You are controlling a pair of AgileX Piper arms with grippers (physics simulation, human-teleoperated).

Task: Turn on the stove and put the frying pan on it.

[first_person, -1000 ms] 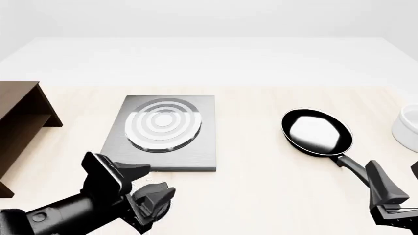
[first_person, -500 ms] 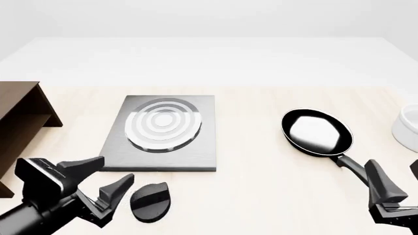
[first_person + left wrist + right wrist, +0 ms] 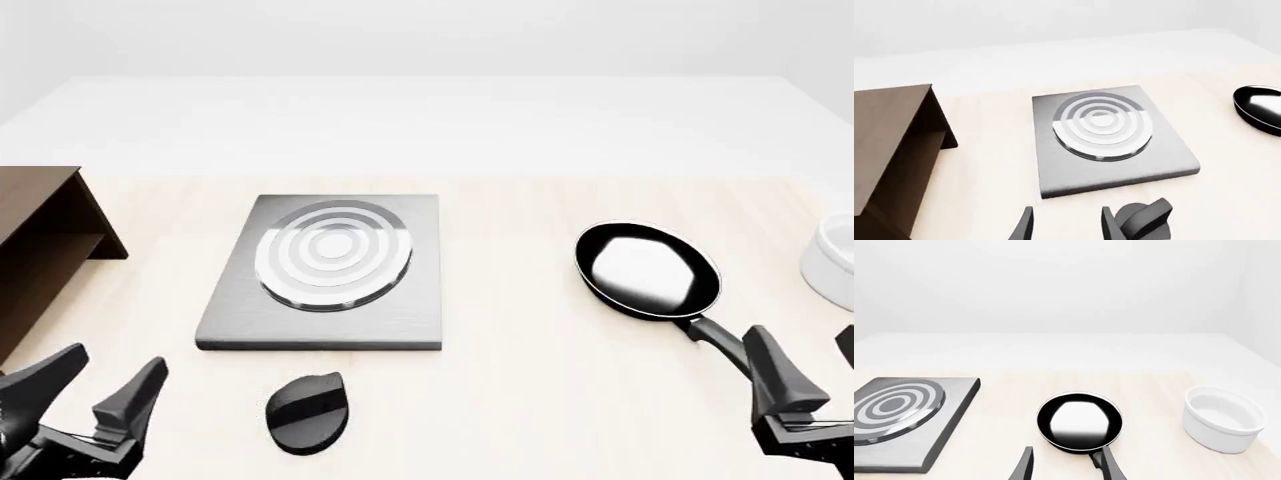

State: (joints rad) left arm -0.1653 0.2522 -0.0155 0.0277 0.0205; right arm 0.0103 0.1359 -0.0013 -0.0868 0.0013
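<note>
The stove [image 3: 327, 270] is a grey square hotplate with ring burner, left of centre. Its black oval knob [image 3: 307, 410] lies separately just in front of it. The black frying pan [image 3: 647, 270] sits to the right, handle pointing toward my right gripper [image 3: 811, 365], which is open and empty near the handle's end. My left gripper [image 3: 94, 390] is open and empty, left of the knob and apart from it. The left wrist view shows the stove [image 3: 1104, 135], the knob [image 3: 1144, 222] and the open gripper [image 3: 1066, 227]. The right wrist view shows the pan [image 3: 1079, 421] ahead of the open gripper [image 3: 1064, 470].
A brown wooden shelf [image 3: 40, 260] stands at the left edge, also in the left wrist view [image 3: 891, 150]. A white bowl [image 3: 834, 262] sits at the right edge beyond the pan, also in the right wrist view [image 3: 1224, 417].
My left gripper has drawn back from over the knob to the lower left, leaving the knob uncovered. The right arm, pan and stove have not moved.
</note>
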